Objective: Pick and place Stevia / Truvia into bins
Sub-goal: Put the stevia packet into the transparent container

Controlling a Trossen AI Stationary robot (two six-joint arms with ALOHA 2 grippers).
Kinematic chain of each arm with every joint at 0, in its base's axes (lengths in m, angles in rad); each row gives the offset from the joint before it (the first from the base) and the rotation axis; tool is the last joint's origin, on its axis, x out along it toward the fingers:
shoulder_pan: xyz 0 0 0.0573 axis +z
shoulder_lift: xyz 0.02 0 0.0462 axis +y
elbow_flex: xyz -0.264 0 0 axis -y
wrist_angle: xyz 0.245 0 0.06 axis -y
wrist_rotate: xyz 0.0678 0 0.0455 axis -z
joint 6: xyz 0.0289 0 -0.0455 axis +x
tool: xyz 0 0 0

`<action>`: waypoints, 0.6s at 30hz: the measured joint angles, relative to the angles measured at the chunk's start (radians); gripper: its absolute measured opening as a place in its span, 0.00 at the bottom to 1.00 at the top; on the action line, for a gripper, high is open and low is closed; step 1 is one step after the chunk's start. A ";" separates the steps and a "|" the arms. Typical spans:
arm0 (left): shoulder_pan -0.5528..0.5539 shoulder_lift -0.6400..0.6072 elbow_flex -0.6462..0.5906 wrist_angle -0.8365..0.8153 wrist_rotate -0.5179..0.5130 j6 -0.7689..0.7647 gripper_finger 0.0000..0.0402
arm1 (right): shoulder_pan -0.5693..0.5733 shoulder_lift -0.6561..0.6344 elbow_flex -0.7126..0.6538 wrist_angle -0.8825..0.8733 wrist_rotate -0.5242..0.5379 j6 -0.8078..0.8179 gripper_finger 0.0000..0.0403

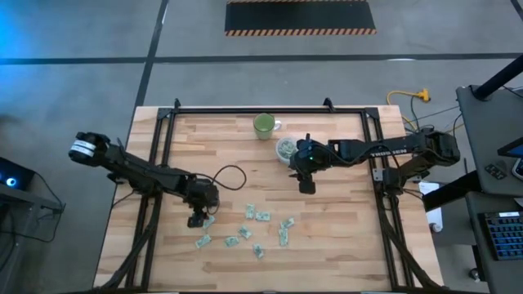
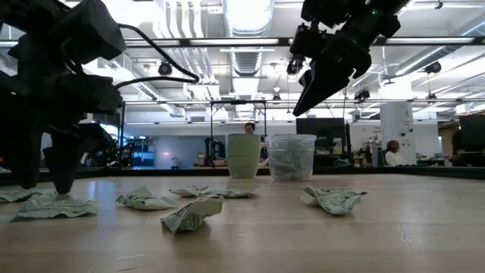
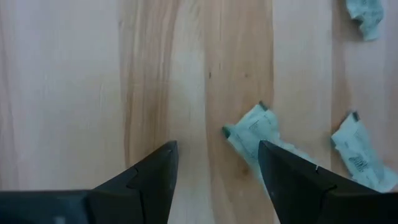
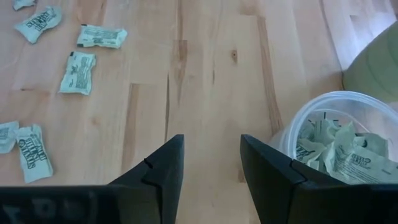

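Several pale green and white Stevia sachets (image 1: pixel 263 216) lie flat and scattered on the wooden table's near middle. The bin, a clear plastic cup (image 1: pixel 286 149), stands farther back with sachets inside it (image 4: pixel 348 155). My left gripper (image 3: pixel 217 149) is open and low over the table at the left end of the scatter. One sachet (image 3: pixel 252 129) lies just beyond one fingertip, partly hidden by it. My right gripper (image 4: pixel 211 140) is open and empty, raised above the table on the near side of the clear cup (image 4: pixel 329 118).
A green cup (image 1: pixel 263 125) stands behind the clear one, close to the table's far edge. A black cable (image 1: pixel 233 175) loops over the table near my left arm. Bare wood lies between the scatter and the cups. Black frame rails (image 1: pixel 163 131) run along the table's sides.
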 joint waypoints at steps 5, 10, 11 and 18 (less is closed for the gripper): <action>-0.014 0.000 0.003 0.040 0.028 0.004 0.52 | 0.000 0.000 0.000 0.000 0.000 0.005 0.37; -0.038 0.015 -0.006 0.094 0.044 0.002 0.52 | 0.000 0.000 -0.002 0.000 0.000 0.008 0.37; -0.044 0.021 -0.008 0.095 0.044 -0.003 0.52 | 0.000 0.000 -0.003 -0.001 0.000 0.008 0.37; -0.066 0.078 0.003 0.098 0.034 -0.023 0.52 | 0.000 0.000 -0.006 0.000 0.000 0.008 0.37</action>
